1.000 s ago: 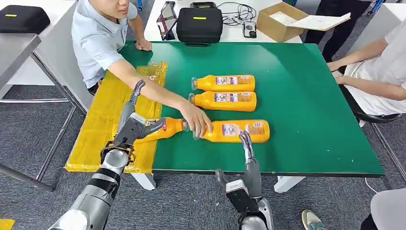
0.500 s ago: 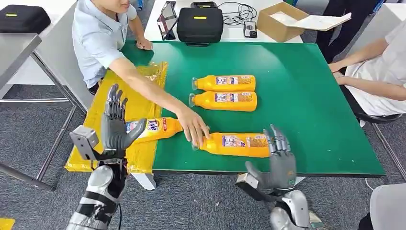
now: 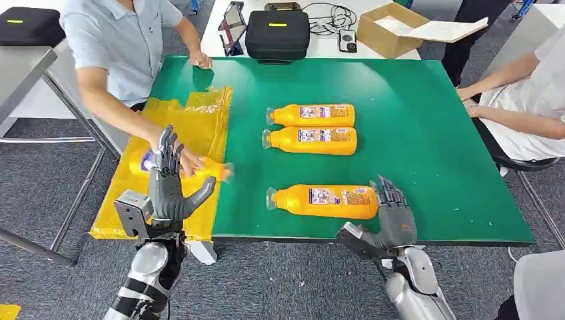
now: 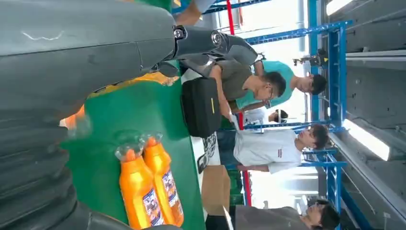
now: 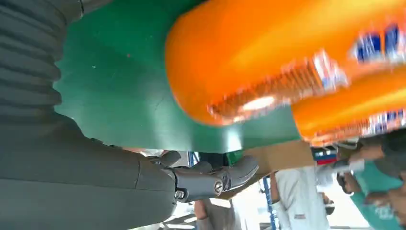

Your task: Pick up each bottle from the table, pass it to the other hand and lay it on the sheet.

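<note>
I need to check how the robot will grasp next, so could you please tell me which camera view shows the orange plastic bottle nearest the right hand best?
The head view: the orange plastic bottle lies whole on the green table, cap to base, beside the right hand. The right wrist view gives a blurred close-up of its base end. In the left wrist view I cannot find it.

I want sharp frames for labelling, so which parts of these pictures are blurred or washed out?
Head view: sharp, except the bottle a person's hand moves on the sheet. Right wrist view: the near bottle fills it, its label smeared. Left wrist view: the bright background is washed out and the left hand looms dark.
</note>
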### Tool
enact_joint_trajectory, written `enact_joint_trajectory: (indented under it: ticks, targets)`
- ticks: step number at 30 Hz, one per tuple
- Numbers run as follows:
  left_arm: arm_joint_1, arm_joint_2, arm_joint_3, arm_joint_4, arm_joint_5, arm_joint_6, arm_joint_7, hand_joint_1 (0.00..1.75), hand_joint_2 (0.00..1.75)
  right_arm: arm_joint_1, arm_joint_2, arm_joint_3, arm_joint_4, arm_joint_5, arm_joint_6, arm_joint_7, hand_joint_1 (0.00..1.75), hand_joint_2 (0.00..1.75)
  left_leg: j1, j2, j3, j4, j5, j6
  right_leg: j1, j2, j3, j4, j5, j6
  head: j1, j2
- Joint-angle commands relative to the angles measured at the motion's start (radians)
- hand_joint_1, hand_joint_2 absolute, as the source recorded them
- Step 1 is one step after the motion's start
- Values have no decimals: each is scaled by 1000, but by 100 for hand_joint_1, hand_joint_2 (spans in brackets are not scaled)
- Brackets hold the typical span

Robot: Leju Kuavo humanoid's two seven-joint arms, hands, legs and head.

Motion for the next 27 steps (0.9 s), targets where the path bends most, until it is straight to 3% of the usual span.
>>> enact_joint_trajectory:
  ticks: [1,16,27]
  targets:
    - [-31,-4,-31,55,-10,22,4,0,175,-102,7,73,176,15,19,17,0,175,1,2,-1,1,0,-1,1,2,-1,0,2,-2,0,0]
    - [-65,-15,-60,78,-3,33,10,0,175,-196,61,168,273,50,20,39,0,175,2,3,-1,1,1,-1,2,2,-2,0,2,-3,0,0]
    - [-88,-16,-88,80,-15,43,14,0,175,-245,96,176,347,0,115,43,0,175,1,2,0,1,1,-1,1,1,-1,0,1,-1,0,0]
